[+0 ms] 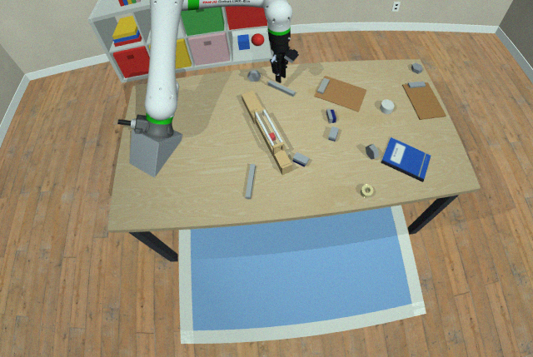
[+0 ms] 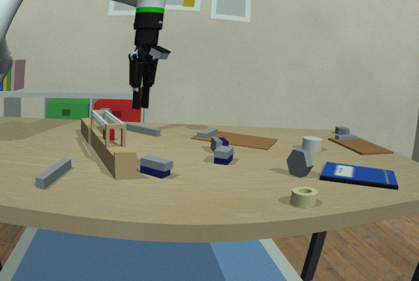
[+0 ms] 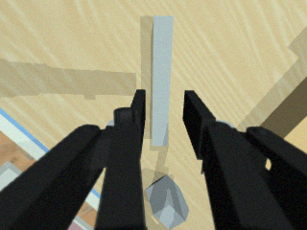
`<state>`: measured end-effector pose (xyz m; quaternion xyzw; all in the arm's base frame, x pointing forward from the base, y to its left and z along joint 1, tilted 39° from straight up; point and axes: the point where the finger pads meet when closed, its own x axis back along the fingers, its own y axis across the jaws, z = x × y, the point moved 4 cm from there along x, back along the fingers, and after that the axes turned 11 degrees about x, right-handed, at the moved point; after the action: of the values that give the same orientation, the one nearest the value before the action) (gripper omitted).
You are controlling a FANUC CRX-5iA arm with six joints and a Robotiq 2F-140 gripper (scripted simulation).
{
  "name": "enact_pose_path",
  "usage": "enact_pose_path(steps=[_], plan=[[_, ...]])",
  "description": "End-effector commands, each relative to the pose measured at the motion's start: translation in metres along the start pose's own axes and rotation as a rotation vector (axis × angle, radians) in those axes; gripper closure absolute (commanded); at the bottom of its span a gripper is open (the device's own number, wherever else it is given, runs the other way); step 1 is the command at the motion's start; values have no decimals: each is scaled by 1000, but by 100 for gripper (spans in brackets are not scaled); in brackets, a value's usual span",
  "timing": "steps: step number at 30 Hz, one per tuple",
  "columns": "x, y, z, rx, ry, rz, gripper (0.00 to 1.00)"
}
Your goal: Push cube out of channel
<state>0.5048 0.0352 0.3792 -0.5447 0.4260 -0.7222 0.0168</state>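
Note:
The red cube (image 1: 271,136) sits inside the wooden channel (image 1: 266,131), under its pale roof rails; it also shows in the exterior view (image 2: 109,133). The channel lies slantwise in the middle of the table, with tan ledges at both ends. My gripper (image 1: 278,77) hangs at the table's far side, apart from the channel's far end. It is partly open and empty, fingers pointing down above a long grey bar (image 1: 281,87). In the wrist view the bar (image 3: 162,77) runs between my fingertips, well below them.
A grey hexagonal piece (image 1: 253,74) lies just beside the bar. A second grey bar (image 1: 250,180) lies near the front left. A grey-and-blue block (image 1: 301,159) sits against the channel's near end. More blocks, two brown boards, a blue book (image 1: 405,158) and a tape ring (image 1: 366,190) lie to the right.

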Motion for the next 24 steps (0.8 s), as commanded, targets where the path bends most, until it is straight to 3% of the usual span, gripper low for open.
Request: enact_pose_path(steps=[1, 24], plan=[[-29, -1, 2, 0, 4, 1, 70], [-63, -1, 2, 0, 4, 1, 70]])
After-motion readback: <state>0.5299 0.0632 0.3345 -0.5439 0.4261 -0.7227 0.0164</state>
